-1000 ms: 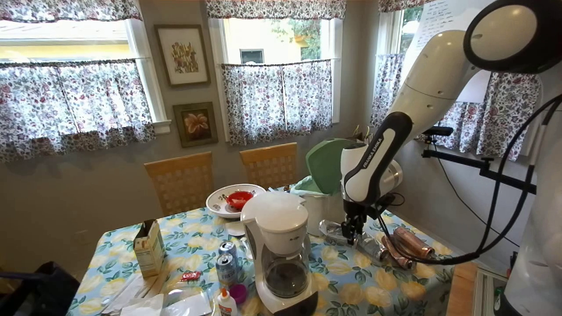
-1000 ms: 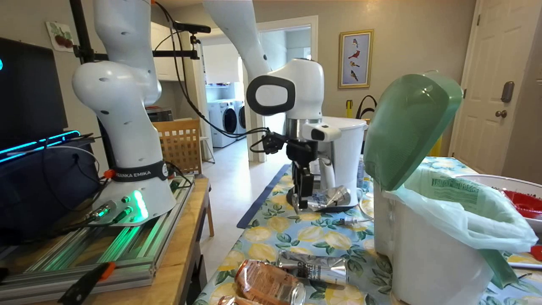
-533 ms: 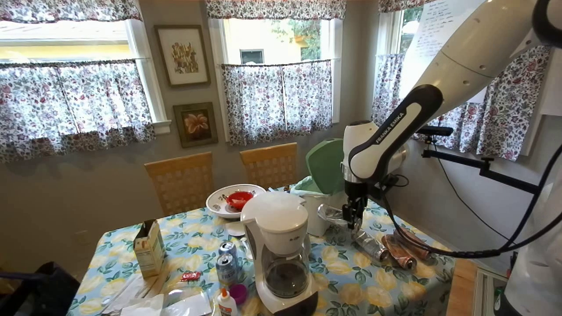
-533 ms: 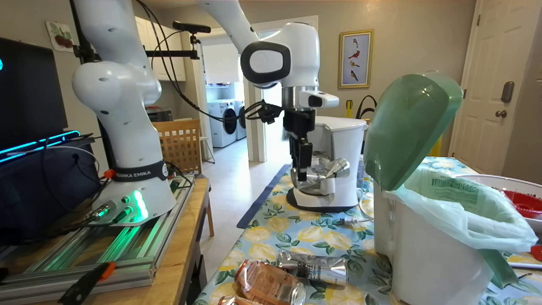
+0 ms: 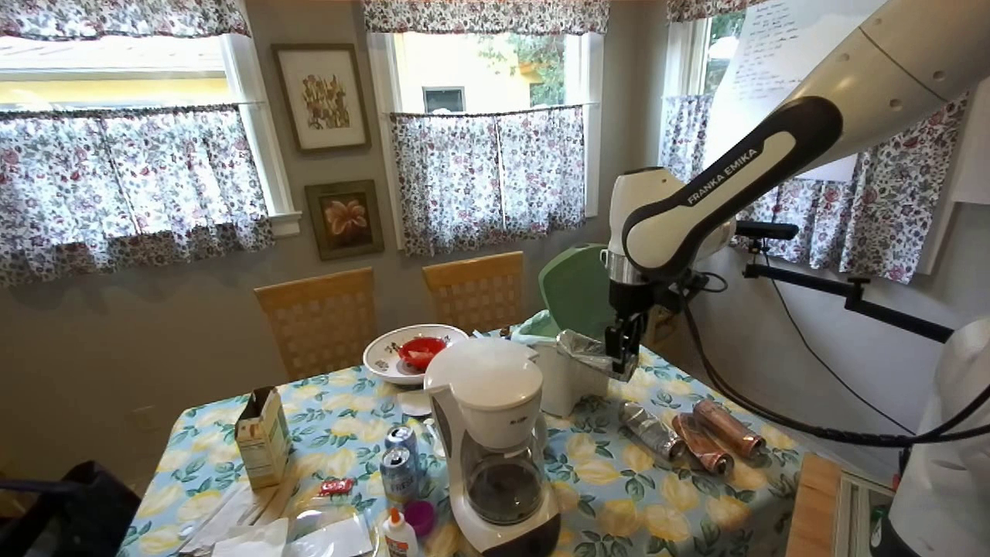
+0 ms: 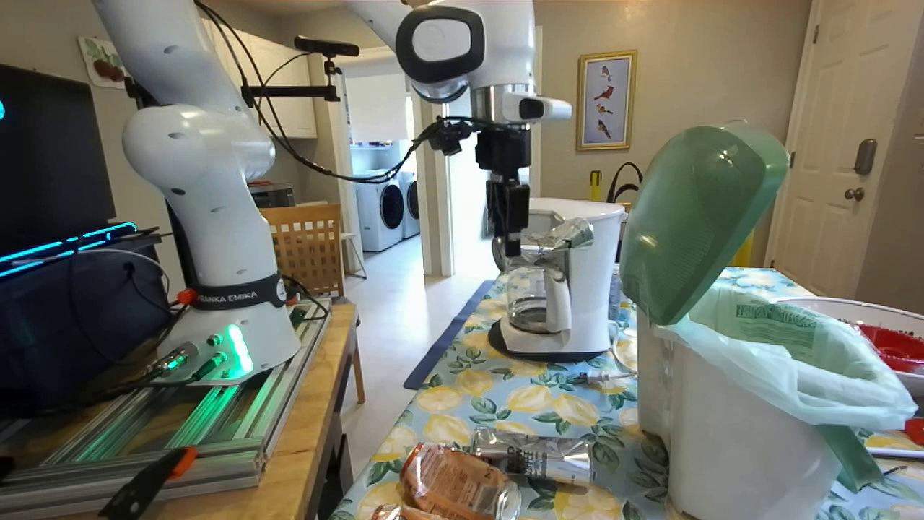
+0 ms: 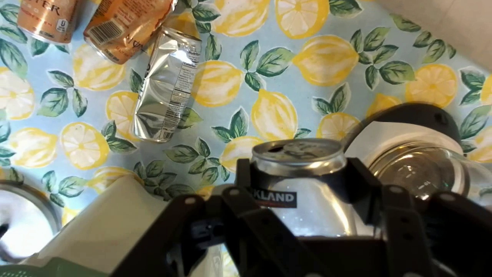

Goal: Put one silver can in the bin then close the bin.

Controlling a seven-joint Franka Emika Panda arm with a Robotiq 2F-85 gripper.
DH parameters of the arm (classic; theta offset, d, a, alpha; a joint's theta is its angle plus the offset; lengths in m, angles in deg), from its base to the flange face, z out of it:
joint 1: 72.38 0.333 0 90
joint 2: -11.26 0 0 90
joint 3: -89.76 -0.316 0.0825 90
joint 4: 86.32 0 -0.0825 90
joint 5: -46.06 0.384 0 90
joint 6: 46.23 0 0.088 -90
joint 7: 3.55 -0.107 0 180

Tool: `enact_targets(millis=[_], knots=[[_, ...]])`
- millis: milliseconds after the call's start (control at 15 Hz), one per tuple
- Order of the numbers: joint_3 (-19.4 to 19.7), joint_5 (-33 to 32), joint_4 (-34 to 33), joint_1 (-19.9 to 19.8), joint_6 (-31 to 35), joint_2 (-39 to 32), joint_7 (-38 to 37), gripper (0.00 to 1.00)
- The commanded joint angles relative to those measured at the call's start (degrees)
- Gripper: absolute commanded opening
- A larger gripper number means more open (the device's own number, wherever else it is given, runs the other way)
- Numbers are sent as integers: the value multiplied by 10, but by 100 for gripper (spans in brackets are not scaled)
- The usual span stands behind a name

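1. The claw (image 7: 300,173) is closed around the silver can (image 7: 307,215), gripping it from both sides just below its rim, as the wrist view shows.
2. The silver can hangs in the air outside the bin (image 6: 743,433), apart from it. It is tilted nearly sideways, and its wall looks crumpled in both exterior views.
3. The bin stands upright on the tablecloth (image 6: 469,415). Its green lid (image 6: 704,224) is open, and a pale liner (image 6: 794,361) drapes over the rim.
4. In an exterior view, a second silver can (image 5: 652,430) lies dented on the tablecloth near the bin, to its right and closer to the camera.
5. On that same side, farther from the bin, lie an orange can (image 5: 702,445) and another orange can (image 5: 728,428). I cannot tell whether the nearer of these touches the second silver can.
6. The coffee maker (image 5: 487,379) stands near the bin, to its left and closer to the camera in an exterior view. A glass jug (image 5: 506,487) sits in it.
7. Left of the bin in an exterior view, a white dish (image 5: 379,352) holds a red bowl (image 5: 425,343).
8. Well apart from the bin, to its left and closer to the camera, two blue cans (image 5: 398,476) stand upright.
9. Farthest left of the bin stands a carton (image 5: 263,441).
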Motion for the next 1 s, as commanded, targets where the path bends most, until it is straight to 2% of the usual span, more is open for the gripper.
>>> enact_targets(millis=[0,467,933], knots=[[-7,-13,-17,-5,-46,44,14,37],[-6,-12,-88,-7,-101,80,18,37],[-3,-6,-163,-12,-115,93,8,37]])
